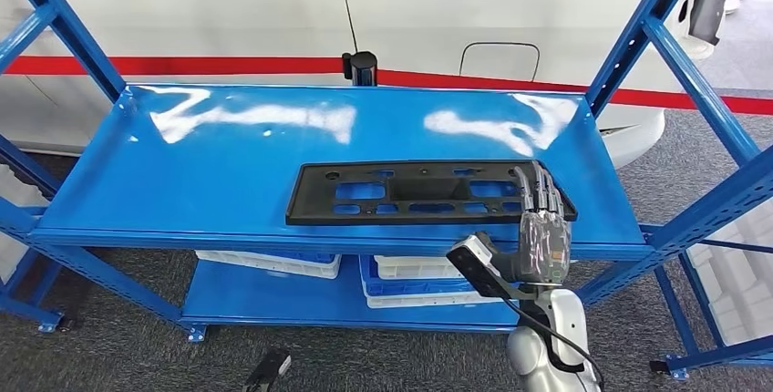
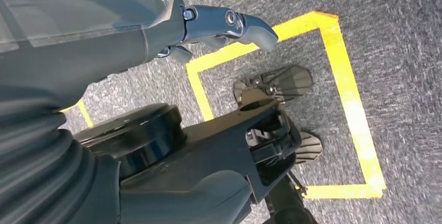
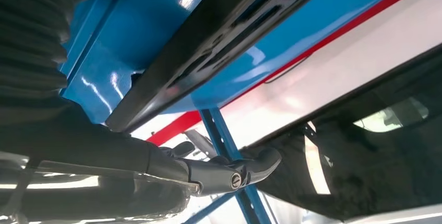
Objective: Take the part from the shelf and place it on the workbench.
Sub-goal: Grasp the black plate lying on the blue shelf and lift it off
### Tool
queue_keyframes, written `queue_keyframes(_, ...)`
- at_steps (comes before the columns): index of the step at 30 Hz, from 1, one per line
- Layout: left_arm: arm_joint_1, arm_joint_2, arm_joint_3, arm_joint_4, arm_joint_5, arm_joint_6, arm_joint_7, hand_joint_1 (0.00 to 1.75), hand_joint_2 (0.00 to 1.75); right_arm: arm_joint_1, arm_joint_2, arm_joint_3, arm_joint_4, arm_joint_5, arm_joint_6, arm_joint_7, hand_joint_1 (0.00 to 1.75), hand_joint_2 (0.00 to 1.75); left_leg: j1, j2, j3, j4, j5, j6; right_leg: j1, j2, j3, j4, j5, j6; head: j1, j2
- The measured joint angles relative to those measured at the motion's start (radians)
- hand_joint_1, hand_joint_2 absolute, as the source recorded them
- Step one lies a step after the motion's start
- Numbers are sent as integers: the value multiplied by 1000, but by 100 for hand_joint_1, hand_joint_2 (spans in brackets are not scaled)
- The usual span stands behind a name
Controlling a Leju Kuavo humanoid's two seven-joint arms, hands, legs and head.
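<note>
Your black part (image 1: pixel 428 193) is lying flat on the blue shelf (image 1: pixel 228 164), toward the front right. Right hand (image 1: pixel 542 228) has its fingers stretched over the part's right end, not gripping anything. Left hand (image 2: pixel 208 28) hangs above the carpet, holding nothing, fingers loosely apart.

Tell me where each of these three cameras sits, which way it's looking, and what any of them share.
Head view: high on the body, facing forward and down at the blue shelf; right hand reaches the black part.
Left wrist view: behind the hanging left hand, facing the grey floor with yellow tape.
Right wrist view: behind the right hand, looking along the part's edge.
Shared: head and right wrist views both show shelf, part and right hand.
</note>
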Motion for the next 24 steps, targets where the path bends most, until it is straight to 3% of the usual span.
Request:
queue_keyframes(22,-24,-7,-57,0,-62,-31,10,0,175,-37,85,3,97,79,28,61,0,175,0,0,-1,0,0,0,0,0,-1,0,0,0,0,0)
queue_keyframes(24,-25,-8,-57,0,-62,-32,9,0,87,-38,89,6,98,83,31,61,0,175,0,0,-1,0,0,0,0,0,-1,0,0,0,0,0)
